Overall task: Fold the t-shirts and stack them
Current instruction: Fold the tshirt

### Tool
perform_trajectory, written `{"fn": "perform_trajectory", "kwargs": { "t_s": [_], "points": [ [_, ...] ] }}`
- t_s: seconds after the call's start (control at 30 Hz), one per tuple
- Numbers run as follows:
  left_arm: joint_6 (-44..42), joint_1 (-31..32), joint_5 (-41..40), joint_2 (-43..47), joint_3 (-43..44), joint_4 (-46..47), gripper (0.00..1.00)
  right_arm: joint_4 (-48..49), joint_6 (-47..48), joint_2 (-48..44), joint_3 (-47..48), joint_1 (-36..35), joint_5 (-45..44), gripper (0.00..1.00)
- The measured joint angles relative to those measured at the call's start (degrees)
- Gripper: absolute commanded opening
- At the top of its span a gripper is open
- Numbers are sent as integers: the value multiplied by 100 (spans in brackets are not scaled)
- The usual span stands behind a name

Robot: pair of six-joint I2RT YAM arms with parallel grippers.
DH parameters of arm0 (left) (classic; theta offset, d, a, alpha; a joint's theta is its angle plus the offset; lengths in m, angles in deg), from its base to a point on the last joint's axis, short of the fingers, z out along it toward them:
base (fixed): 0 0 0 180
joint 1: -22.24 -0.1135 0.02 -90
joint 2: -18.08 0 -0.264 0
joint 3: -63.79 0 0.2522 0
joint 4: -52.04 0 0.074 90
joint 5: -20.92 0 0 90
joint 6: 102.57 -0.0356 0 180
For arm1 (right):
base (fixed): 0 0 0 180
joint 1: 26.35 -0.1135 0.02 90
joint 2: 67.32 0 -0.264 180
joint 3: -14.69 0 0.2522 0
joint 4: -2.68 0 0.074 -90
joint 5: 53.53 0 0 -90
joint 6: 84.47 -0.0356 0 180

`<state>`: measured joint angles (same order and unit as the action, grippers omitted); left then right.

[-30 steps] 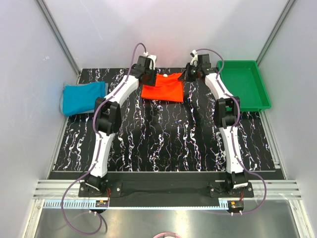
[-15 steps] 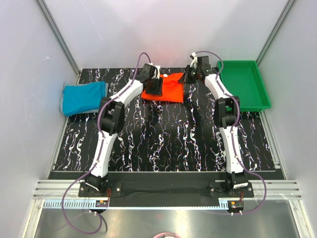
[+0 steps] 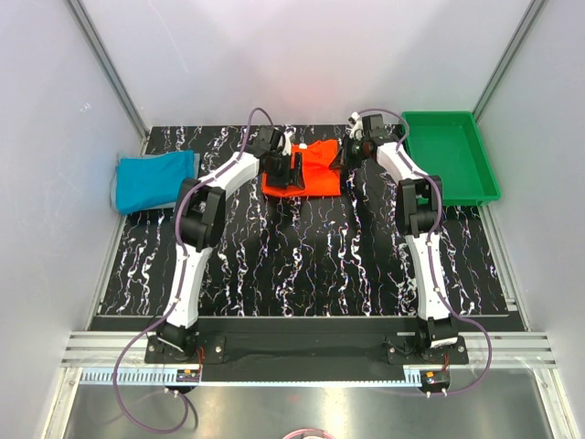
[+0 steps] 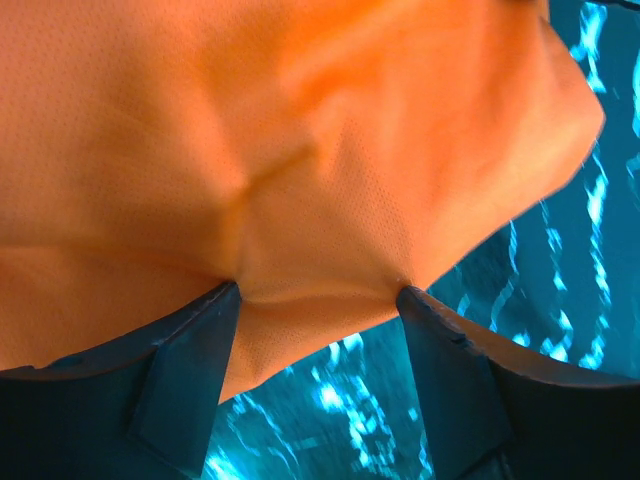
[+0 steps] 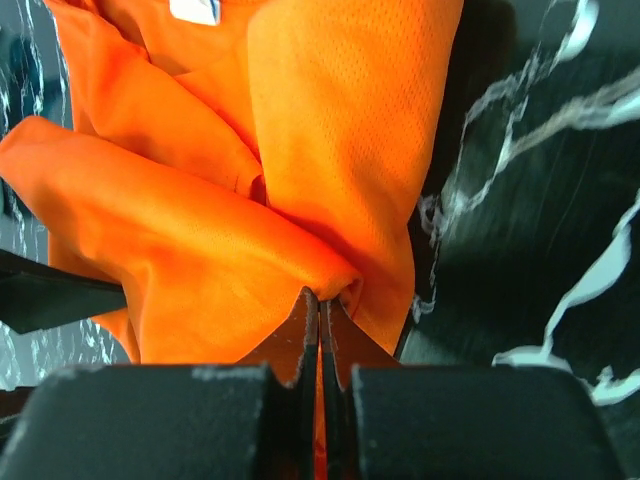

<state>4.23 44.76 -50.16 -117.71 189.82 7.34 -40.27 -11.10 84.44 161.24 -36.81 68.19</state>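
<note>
The orange-red t-shirt [image 3: 320, 174] lies partly folded at the back middle of the table. My left gripper [image 3: 291, 172] hovers over its left half. In the left wrist view [image 4: 318, 292] its jaws stand wide apart, with orange cloth [image 4: 300, 150] draped across the fingertips [image 4: 195, 370]. My right gripper [image 3: 352, 151] is at the middle of the shirt's right edge. In the right wrist view [image 5: 322, 296] it is shut on a fold of the orange cloth [image 5: 200, 250]. The teal-blue t-shirt [image 3: 154, 179] lies folded flat at the far left edge, away from both grippers.
A rigid green tray [image 3: 475, 183] stands at the back right, just right of the right arm. The black marbled table top [image 3: 302, 265] stretches between the shirts and the arm bases. White walls close in the back and both sides.
My left gripper has moved from the shirt's back left corner forward and right over the shirt. The right gripper has shifted slightly nearer, still gripping. The orange shirt has bunched and shifted nearer.
</note>
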Motion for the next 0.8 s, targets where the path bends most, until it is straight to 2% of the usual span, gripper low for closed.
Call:
{"fn": "perform_trajectory", "kwargs": {
  "t_s": [0.27,0.5,0.73,0.8],
  "points": [
    [81,4,304,354,-581,-20,75,-66,114,-680,-970,0,98,0],
    [179,85,358,1019,-1585,0,75,-105,125,-1272,-1742,-2,319,0],
    [271,426,273,1641,-2365,-310,76,-291,76,-2009,-2533,-4,568,0],
    [258,577,105,1823,-2444,-468,79,-356,68,-2214,-2699,-4,599,0]
  ]
}}
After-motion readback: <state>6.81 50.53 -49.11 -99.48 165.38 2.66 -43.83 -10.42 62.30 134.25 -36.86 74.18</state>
